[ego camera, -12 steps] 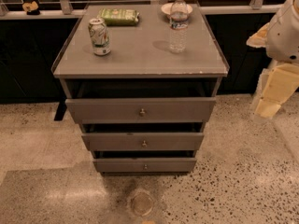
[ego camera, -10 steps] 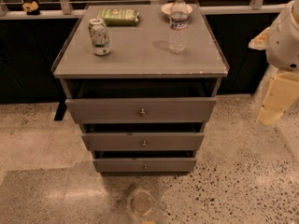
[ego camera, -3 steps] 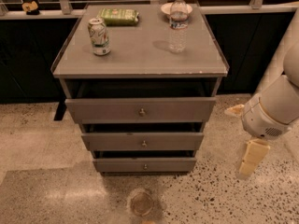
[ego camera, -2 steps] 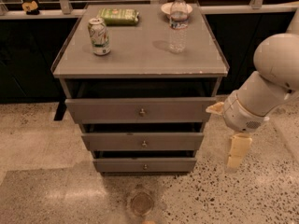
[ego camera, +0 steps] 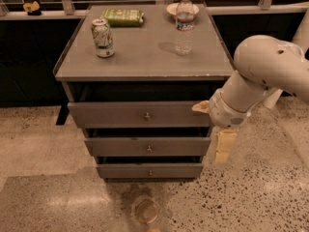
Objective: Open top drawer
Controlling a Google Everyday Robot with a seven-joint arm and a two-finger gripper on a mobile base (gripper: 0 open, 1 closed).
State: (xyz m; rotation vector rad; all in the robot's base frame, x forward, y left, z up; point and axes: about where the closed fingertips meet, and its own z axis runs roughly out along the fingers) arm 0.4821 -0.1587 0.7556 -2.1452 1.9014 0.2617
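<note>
The grey three-drawer cabinet (ego camera: pixel 145 62) stands in the middle of the camera view. The top drawer (ego camera: pixel 111 115) is the widest and tallest, with a flat grey front and a small brass knob (ego camera: pixel 147 115) at its centre. A dark gap shows between its front and the cabinet top. My gripper (ego camera: pixel 223 147) hangs at the end of the white arm (ego camera: pixel 260 71), just off the cabinet's right front corner. It is level with the top and middle drawers, to the right of the knob and apart from it. It holds nothing that I can see.
On the cabinet top stand a soda can (ego camera: pixel 103 37), a water bottle (ego camera: pixel 184 25), a green packet (ego camera: pixel 123 17) and a small bowl (ego camera: pixel 171 7). Two narrower drawers (ego camera: pixel 120 147) sit below. A clear round object (ego camera: pixel 146 210) lies on the speckled floor in front.
The arm has swung in from the right edge, leftward and downward. The gripper now sits next to the cabinet's right front corner. The drawers and the items on top have not moved.
</note>
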